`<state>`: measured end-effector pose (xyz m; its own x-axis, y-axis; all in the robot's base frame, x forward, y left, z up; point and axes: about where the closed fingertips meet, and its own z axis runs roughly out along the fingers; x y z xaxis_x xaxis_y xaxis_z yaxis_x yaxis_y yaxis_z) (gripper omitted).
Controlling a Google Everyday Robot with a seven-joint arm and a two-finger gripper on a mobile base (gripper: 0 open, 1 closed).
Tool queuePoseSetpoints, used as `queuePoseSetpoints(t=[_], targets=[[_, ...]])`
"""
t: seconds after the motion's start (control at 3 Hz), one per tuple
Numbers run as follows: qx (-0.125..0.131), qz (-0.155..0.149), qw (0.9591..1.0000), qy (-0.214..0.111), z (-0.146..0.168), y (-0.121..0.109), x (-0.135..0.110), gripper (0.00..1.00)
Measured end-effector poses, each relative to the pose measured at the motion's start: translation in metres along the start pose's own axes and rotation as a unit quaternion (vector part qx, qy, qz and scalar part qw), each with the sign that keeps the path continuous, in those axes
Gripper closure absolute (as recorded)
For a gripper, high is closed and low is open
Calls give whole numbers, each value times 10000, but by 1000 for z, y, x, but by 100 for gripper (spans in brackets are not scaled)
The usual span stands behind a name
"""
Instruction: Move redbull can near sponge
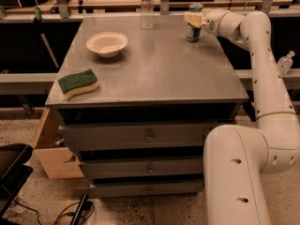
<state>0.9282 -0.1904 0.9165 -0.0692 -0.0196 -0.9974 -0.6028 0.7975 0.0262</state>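
Observation:
The redbull can stands upright at the far right of the grey table top, blue and silver with a silver top. My gripper is right at the can's upper part, reaching in from the right and covering its middle. The sponge, dark green over pale yellow foam, lies at the table's front left corner, far from the can.
A round white bowl sits at the back left of the table. A clear plastic bottle stands at the far edge, left of the can. An open wooden drawer juts out low on the left. My white arm runs down the right side.

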Motion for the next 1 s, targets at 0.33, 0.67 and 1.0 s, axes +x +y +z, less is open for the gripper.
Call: queuePoseSetpoints(t=[0.33,0.67,1.0], targets=[[-65,1,10000,-8,1,5,-2,100],[-533,20,9985,-147,-4,33,-23,100],[-1029,40,9946,-111,-25,62,-47,100]])
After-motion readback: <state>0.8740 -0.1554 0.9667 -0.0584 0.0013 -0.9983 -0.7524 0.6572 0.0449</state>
